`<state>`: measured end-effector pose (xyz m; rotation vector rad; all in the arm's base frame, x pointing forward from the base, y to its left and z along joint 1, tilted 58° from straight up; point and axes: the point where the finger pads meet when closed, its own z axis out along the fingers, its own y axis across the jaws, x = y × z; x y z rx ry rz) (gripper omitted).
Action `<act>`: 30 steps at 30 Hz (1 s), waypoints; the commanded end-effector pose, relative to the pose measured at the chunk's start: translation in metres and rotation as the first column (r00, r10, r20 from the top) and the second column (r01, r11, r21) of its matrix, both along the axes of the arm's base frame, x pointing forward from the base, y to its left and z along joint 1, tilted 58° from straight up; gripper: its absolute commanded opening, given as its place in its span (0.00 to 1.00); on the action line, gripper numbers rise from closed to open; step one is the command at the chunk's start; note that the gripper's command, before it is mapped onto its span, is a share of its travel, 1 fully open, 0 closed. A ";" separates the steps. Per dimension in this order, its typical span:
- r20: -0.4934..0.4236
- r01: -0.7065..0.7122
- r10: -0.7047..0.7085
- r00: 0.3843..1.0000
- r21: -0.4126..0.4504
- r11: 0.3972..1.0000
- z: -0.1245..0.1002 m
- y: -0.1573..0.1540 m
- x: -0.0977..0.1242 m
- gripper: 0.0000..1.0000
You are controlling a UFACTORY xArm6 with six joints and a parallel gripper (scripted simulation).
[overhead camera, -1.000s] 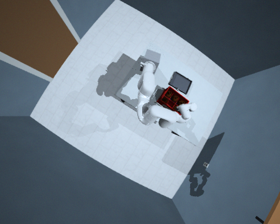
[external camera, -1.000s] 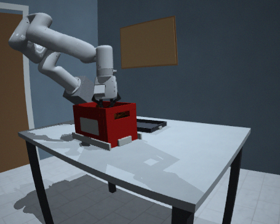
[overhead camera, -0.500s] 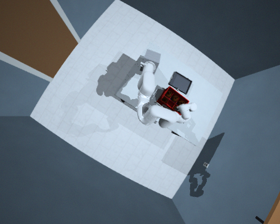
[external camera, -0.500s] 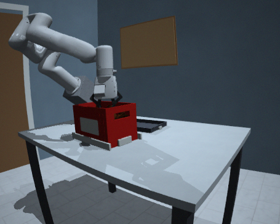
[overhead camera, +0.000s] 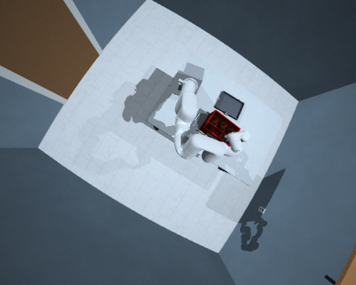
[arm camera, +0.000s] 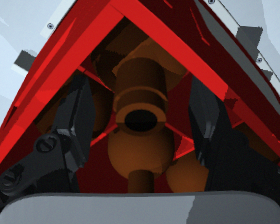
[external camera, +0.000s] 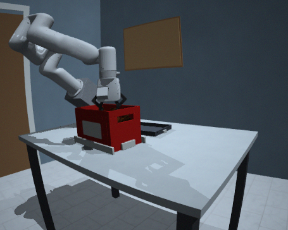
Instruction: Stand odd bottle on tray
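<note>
A red crate (external camera: pixel 108 127) stands on the table and holds several brown bottles (overhead camera: pixel 222 125). In the wrist view a brown bottle (arm camera: pixel 141 119) stands in a corner cell of the crate, its open mouth facing me. My gripper (arm camera: pixel 140 91) is open, with one dark finger on each side of the bottle's neck and a gap to both. From the side, the gripper (external camera: pixel 108 107) hangs at the crate's top rim. The dark tray (external camera: pixel 153 128) lies flat behind the crate, also seen from above (overhead camera: pixel 228 105), with nothing on it.
Grey brackets (external camera: pixel 111 146) hold the crate's base on the table. The white arm (overhead camera: pixel 201 146) reaches over the crate from the left. The table's right half (external camera: pixel 196 148) holds no objects.
</note>
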<state>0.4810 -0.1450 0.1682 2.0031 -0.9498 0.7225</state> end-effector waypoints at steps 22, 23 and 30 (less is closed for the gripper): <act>0.002 -0.002 0.002 1.000 0.000 1.000 0.003 0.004 0.000 0.65; 0.002 -0.002 0.002 1.000 0.000 1.000 0.003 0.005 0.000 0.65; 0.002 -0.002 0.002 1.000 0.000 1.000 0.009 0.014 -0.002 0.65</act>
